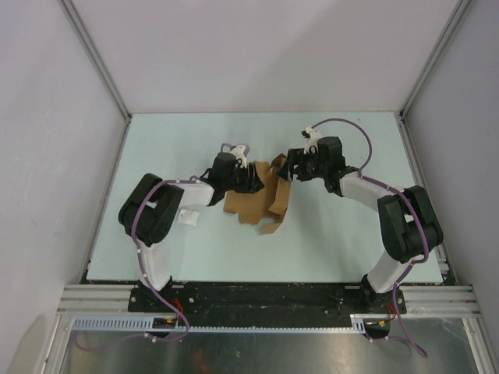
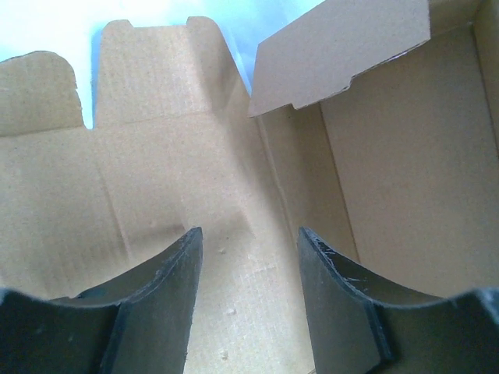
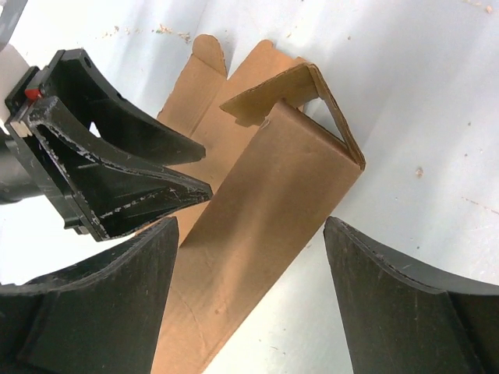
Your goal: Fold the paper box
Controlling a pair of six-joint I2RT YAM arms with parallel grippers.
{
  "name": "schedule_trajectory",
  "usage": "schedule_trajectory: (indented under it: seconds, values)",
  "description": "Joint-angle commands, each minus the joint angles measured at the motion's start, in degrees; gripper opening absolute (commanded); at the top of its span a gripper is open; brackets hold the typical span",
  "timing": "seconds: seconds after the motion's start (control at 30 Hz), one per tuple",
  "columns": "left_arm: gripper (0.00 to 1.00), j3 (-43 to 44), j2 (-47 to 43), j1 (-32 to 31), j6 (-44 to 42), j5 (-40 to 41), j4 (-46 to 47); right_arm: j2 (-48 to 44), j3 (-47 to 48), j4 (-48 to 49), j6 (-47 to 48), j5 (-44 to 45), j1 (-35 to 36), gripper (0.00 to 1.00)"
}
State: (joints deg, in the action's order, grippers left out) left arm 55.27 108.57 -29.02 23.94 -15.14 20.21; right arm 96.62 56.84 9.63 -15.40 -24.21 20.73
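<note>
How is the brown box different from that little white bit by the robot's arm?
The paper box is brown; the white scrap is white. The paper box is far bigger than the white scrap. The paper box has flaps standing up; the white scrap seems to lie flat. Both rest on the table.

Seen from above, my left gripper (image 1: 248, 181) and my right gripper (image 1: 290, 167) show their fingertips beyond their own bodies. There I cannot tell where they meet the paper box (image 1: 253, 204), part of which lies beneath both.

At my left wrist, the cardboard runs out of view to both sides of my fingers (image 2: 168, 304). Whether they touch the panel under them I cannot tell. Ahead of them the table (image 2: 39, 23) is washed-out glare.

At my right wrist, the box's near end is cut off between my fingers (image 3: 109, 312). The left gripper's rear is cut off too.

A white scrap (image 1: 187, 217), back from my left gripper, is too small to make out.
</note>
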Motion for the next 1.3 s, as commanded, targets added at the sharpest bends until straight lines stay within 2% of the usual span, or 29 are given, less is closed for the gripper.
schedule_trajectory:
  seconds: [0.0,0.33,0.57,0.73,1.0,1.27]
  values:
    - [0.57,-0.51,-2.93,0.54,-0.65,0.2,0.71,-1.43,3.63,-3.82,-3.76,3.55,1.15,0.81]
    - [0.56,-0.86,-2.93,0.63,-0.39,0.11,0.71,-0.73,6.35,-14.02,-8.33,8.12,3.44,0.82]
    - [0.56,-0.95,-3.46,0.63,-0.39,-0.16,0.71,-0.73,7.76,-17.45,-7.46,8.21,3.97,0.72]
    - [0.56,-1.12,-3.72,0.71,-0.39,-0.24,0.71,0.24,9.17,-19.73,-4.64,7.33,3.7,0.65]
    - [0.56,-1.21,-4.16,1.06,-0.39,-0.86,0.71,0.32,11.18,-21.49,1.24,6.98,2.91,0.62]
    - [0.55,-2.79,-6.71,2.3,-0.92,-2.0,0.71,3.92,22.15,-33.61,11.88,8.3,1.07,0.63]
